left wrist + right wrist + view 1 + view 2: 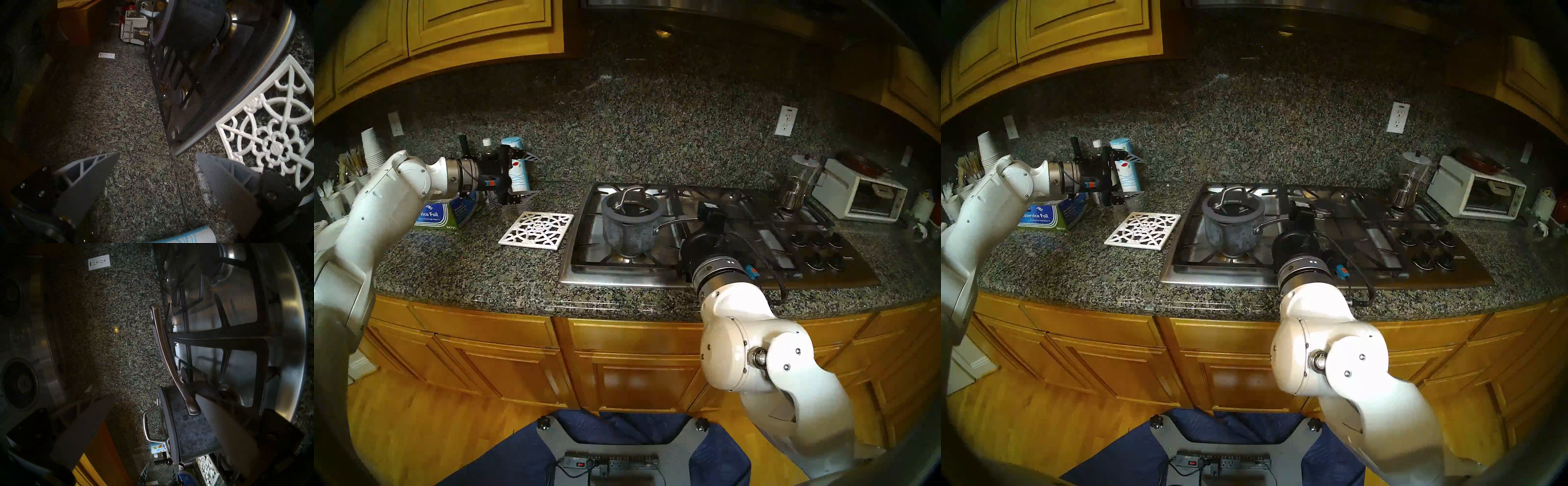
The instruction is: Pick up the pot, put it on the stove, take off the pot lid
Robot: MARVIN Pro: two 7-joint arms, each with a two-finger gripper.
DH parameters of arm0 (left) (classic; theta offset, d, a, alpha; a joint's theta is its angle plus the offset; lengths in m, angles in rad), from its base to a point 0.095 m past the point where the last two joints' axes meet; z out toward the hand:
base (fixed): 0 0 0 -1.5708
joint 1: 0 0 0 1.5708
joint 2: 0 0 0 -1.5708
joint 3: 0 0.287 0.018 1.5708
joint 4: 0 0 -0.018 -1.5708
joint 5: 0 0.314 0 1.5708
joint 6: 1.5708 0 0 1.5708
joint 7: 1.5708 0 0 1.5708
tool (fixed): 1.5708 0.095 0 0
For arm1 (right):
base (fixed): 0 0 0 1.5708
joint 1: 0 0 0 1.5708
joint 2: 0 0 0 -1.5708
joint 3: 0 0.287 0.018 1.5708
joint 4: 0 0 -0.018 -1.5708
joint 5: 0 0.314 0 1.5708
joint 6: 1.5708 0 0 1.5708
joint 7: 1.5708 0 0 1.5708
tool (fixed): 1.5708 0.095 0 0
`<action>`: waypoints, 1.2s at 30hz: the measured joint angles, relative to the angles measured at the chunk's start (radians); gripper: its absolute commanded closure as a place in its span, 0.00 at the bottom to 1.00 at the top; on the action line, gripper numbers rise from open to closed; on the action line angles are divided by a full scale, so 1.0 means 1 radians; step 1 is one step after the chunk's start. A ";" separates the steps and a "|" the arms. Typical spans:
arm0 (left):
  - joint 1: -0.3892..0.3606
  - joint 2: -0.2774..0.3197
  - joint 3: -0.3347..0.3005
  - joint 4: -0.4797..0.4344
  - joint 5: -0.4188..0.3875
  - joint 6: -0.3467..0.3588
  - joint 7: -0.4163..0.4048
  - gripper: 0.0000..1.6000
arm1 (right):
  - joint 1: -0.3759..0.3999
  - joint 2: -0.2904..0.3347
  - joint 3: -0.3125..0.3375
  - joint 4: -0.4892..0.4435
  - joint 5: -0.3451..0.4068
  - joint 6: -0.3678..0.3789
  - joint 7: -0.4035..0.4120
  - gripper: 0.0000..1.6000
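Observation:
The blue-grey speckled pot [629, 234] stands on the left front grate of the stainless stove [619, 276], its slim silver handle [673, 222] pointing right. The glass pot lid [631, 208] with its loop handle sits on the pot. My right gripper [704, 212] is open at the free end of the handle. In the right wrist view the handle [163, 344] runs between the two fingers, untouched by either, and the pot [192, 433] and lid [167, 428] lie beyond. My left gripper [531, 174] is open and empty above the counter, left of the stove.
A white lattice trivet [536, 230] lies on the granite counter between the left gripper and the stove. A foil box [449, 213], bottles and paper cups [373, 149] stand at the far left. A blender [799, 183] and white toaster oven [860, 197] stand at the right; the knobs [816, 251] are front right.

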 measured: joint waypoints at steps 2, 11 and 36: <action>-0.012 -0.014 0.000 0.010 -0.005 0.000 -0.010 0.00 | 0.000 -0.001 0.000 0.000 0.000 0.000 0.000 0.00; -0.051 -0.044 0.000 0.015 -0.038 0.000 -0.061 0.00 | 0.001 -0.003 0.000 0.000 0.000 0.000 -0.001 0.00; -0.027 0.020 -0.001 -0.160 -0.283 0.000 -0.239 0.00 | 0.001 -0.005 0.000 0.000 -0.001 0.002 -0.002 0.00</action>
